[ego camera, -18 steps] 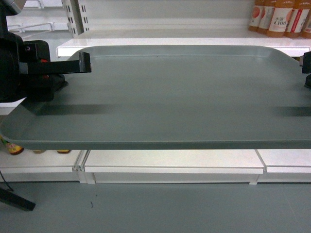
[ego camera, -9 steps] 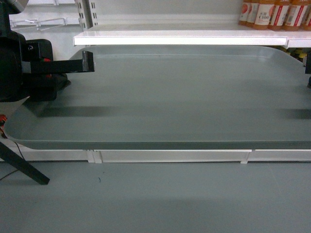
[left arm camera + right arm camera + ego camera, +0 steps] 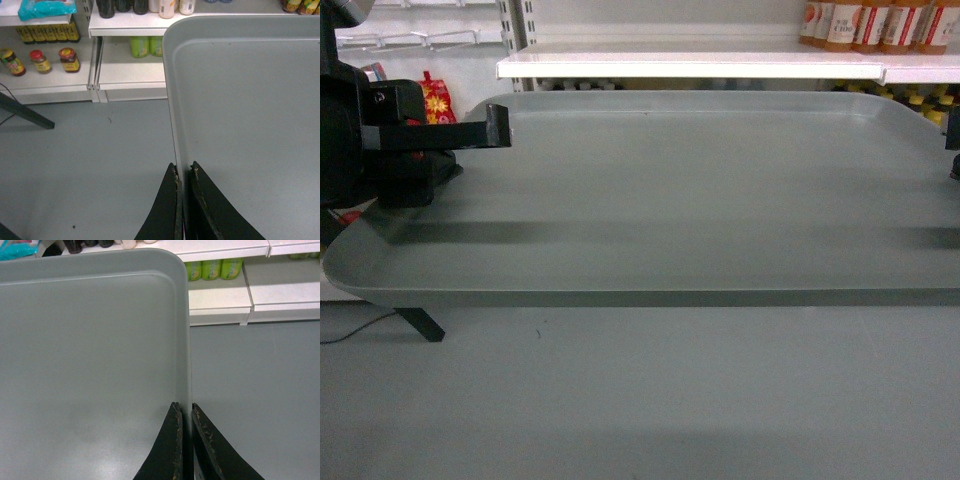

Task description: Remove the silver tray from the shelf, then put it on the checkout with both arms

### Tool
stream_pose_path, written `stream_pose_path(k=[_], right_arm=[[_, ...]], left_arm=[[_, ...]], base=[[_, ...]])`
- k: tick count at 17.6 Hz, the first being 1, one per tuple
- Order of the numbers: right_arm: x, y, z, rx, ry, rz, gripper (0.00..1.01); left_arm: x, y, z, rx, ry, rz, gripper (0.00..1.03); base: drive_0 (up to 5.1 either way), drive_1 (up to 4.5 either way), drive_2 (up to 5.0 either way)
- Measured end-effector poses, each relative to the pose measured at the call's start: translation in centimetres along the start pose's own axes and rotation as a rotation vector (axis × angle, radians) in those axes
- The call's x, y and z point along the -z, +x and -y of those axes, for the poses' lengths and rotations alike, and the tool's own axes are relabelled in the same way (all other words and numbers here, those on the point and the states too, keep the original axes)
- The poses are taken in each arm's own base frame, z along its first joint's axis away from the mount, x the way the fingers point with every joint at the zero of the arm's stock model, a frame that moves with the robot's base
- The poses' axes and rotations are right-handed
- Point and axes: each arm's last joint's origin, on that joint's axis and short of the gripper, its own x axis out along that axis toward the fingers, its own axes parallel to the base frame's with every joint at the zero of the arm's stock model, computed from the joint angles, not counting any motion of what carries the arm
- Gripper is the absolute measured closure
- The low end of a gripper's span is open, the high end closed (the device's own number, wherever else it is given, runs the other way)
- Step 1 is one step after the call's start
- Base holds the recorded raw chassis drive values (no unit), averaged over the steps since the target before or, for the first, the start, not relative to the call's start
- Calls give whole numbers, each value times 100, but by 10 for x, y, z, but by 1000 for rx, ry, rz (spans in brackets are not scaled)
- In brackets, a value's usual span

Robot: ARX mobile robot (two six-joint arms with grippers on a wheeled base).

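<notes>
Silver tray is off the shelf and held in the air, roughly level, over grey floor; the shelf's white front rail sits behind the tray's far edge and slightly above it in the head view, with no contact visible. Left hand is clamped on the tray's left rim: in the left wrist view the two black fingers sit one on each side of the rim, pinched nearly together with only the metal between them. In the head view the left hand's boxy body is at the tray's left end, one flat finger reaching in over the tray surface. Right hand grips the same way on the tray's right rim, fingers closed tight either side of the edge; in the head view only a sliver of it shows at the tray's far right edge. Tray surface is bare, plain dull grey. Beyond the tray's far corner in the left wrist view: lower shelf boards with small red-lidded jars, green bottles and a teal packet on the board above the jars. Head view shows orange-labelled bottles on the shelf behind the tray's far right corner. A black strut stands on the floor below the tray's left front corner. Checkout is not visible in any view.
</notes>
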Motion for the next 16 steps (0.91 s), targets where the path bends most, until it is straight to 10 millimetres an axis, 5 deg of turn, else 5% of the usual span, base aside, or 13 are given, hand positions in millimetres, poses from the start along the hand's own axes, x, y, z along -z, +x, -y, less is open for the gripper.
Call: stream_pose_path(k=[16], right_arm=[[0, 0, 0, 0, 0, -4, 99]], left_arm=[[0, 0, 0, 0, 0, -1, 99]], base=[[4, -409, 416]])
